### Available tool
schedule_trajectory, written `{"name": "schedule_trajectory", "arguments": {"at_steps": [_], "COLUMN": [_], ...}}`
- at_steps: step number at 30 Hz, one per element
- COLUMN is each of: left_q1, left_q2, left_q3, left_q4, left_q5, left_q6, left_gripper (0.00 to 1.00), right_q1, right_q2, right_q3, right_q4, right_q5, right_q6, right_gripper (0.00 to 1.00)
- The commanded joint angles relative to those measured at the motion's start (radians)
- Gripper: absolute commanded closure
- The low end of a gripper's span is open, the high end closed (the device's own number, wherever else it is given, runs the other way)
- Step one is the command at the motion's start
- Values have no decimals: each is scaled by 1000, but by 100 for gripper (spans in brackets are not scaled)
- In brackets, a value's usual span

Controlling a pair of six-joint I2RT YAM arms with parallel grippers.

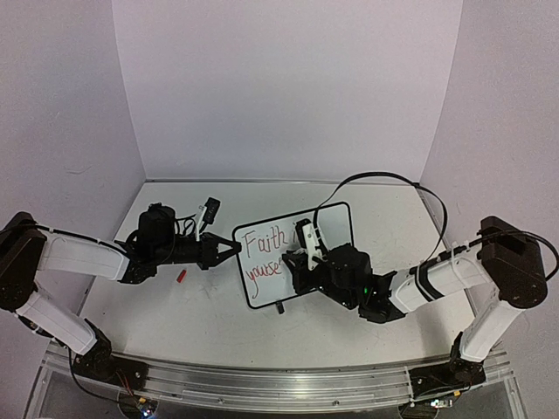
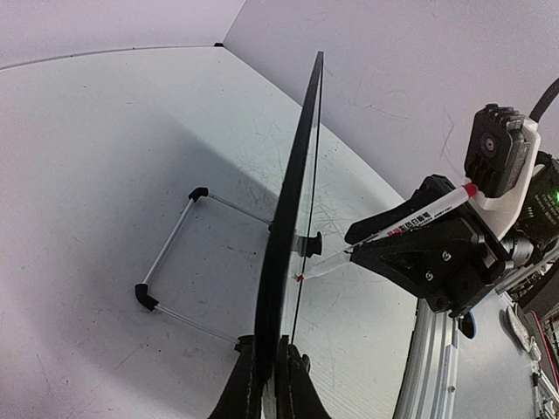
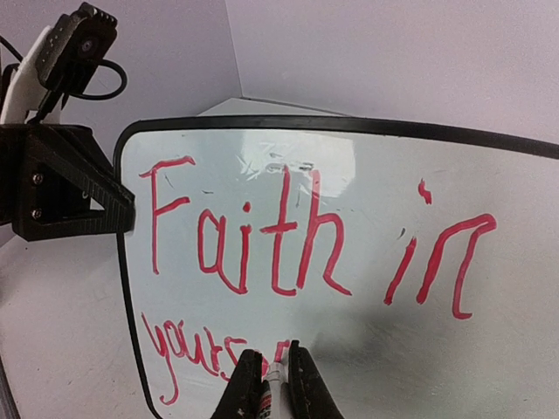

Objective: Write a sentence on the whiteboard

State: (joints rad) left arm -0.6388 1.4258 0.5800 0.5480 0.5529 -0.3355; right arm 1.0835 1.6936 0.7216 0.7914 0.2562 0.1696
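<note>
The whiteboard (image 1: 293,253) stands tilted on its wire stand in the middle of the table, with red writing "Faith in" and below it "yourse" plus a started letter (image 3: 288,229). My left gripper (image 1: 229,251) is shut on the board's left edge, seen edge-on in the left wrist view (image 2: 288,253). My right gripper (image 1: 301,249) is shut on a red marker (image 3: 273,384), its tip touching the board at the end of the second line. The marker also shows in the left wrist view (image 2: 410,223).
A small red marker cap (image 1: 182,276) lies on the table left of the board. The board's wire stand (image 2: 170,257) rests on the tabletop behind it. A black cable (image 1: 384,179) loops over the right arm. Walls close the back and sides.
</note>
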Motion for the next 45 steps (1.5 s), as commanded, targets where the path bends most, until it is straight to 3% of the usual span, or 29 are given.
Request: {"name": "schedule_trajectory", "arguments": {"at_steps": [1, 35, 45], "left_q1": [1, 2, 2], "left_q2": [-33, -26, -33], "left_q3": [4, 11, 4], "left_q4": [-9, -11, -13], "left_q5": [-16, -14, -18], "left_q6": [47, 47, 42], "left_gripper": [100, 100, 100], "right_q1": [-4, -4, -5], "right_q2": [14, 6, -119], "right_q3": [-20, -25, -43], "right_q4": [-44, -78, -9], "right_q5": [19, 51, 58], "right_q6": [21, 39, -36], "right_gripper": [100, 100, 100]}}
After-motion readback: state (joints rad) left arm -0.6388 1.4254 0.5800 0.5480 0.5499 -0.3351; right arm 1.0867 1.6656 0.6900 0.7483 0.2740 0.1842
